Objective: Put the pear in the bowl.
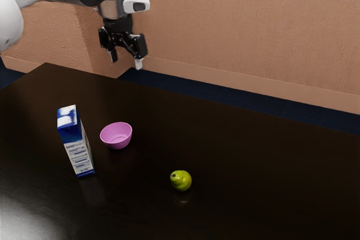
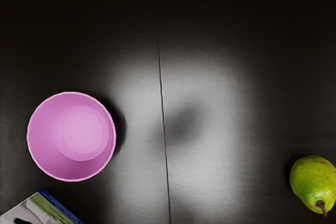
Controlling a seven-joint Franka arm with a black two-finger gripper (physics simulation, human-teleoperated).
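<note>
Nearest, the pear (image 1: 181, 181) sits on the worktop (image 1: 264, 167), well apart from the bowl (image 1: 117, 145) and to the exterior view's right of it. Its rounded flanks could roll or squirt away if the grasp closes off-centre. A little farther, at the exterior view's left, the carton (image 1: 79, 153) stands upright just beside the bowl — tall enough to be tipped by a low, wide delivery. The bowl itself might slide if its rim is knocked. Farthest, the claw (image 1: 126, 59) hangs high, spread wide, holding nothing.
</note>
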